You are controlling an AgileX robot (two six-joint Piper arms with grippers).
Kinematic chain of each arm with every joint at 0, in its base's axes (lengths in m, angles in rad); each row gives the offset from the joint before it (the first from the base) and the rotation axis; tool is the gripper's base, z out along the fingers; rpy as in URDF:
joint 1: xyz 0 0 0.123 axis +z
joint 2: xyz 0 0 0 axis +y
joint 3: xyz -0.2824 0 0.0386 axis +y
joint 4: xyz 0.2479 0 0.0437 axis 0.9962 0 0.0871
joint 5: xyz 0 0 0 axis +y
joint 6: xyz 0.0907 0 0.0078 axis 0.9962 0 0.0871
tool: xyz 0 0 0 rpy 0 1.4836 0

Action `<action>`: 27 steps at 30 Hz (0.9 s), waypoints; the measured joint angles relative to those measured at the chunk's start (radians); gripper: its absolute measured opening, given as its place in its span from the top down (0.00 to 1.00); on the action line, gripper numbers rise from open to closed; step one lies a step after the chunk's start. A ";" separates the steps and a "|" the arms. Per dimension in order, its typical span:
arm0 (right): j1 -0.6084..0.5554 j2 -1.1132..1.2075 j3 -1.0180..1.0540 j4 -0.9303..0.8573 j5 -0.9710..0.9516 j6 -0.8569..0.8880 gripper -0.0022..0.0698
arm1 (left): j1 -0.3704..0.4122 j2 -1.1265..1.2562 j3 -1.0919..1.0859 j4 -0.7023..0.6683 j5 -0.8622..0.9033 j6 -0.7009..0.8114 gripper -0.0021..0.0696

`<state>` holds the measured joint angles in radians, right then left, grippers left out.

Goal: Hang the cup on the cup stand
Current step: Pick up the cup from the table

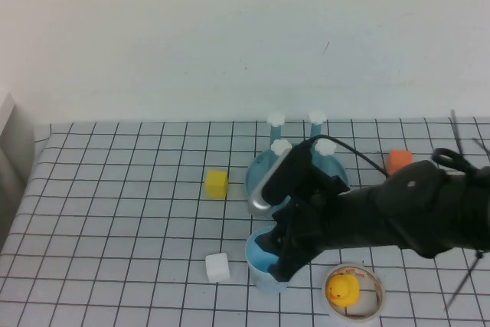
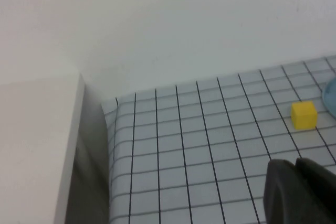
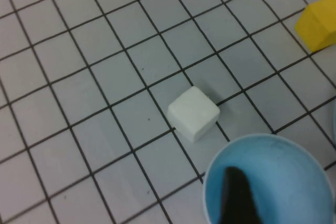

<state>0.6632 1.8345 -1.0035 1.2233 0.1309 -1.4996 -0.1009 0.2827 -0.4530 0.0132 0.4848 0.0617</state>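
Note:
The pale blue cup (image 1: 259, 264) stands upright, mouth up, on the checked mat in front of the cup stand (image 1: 257, 171), a blue dish with four white-capped pegs. My right gripper (image 1: 277, 263) reaches in from the right, over the cup. It is open. In the right wrist view one dark finger (image 3: 239, 198) hangs inside the cup (image 3: 286, 174), clear of the wall; the other finger is out of frame. My left gripper (image 2: 296, 170) is shut and empty above the mat's left part, outside the high view.
A white cube (image 1: 217, 267) lies just left of the cup and also shows in the right wrist view (image 3: 193, 113). A yellow cube (image 1: 216, 183) lies left of the stand. An orange cube (image 1: 398, 161) lies right of it. A tape ring holding a yellow duck (image 1: 343, 289) sits beside the cup.

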 joint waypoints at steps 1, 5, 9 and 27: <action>0.000 0.018 -0.014 0.003 -0.005 0.013 0.43 | 0.000 0.000 0.012 0.000 -0.005 0.000 0.97; -0.002 0.065 -0.045 0.007 -0.034 0.051 0.35 | 0.000 -0.009 0.055 -0.013 -0.024 0.000 0.97; -0.050 0.094 -0.054 0.009 -0.022 0.065 0.35 | 0.000 -0.009 0.063 -0.013 -0.034 0.000 0.97; -0.150 0.208 -0.056 0.010 0.107 0.089 0.36 | 0.000 -0.011 0.105 -0.023 -0.121 0.000 0.97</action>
<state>0.5133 2.0429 -1.0596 1.2330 0.2381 -1.4103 -0.1009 0.2718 -0.3481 -0.0094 0.3639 0.0617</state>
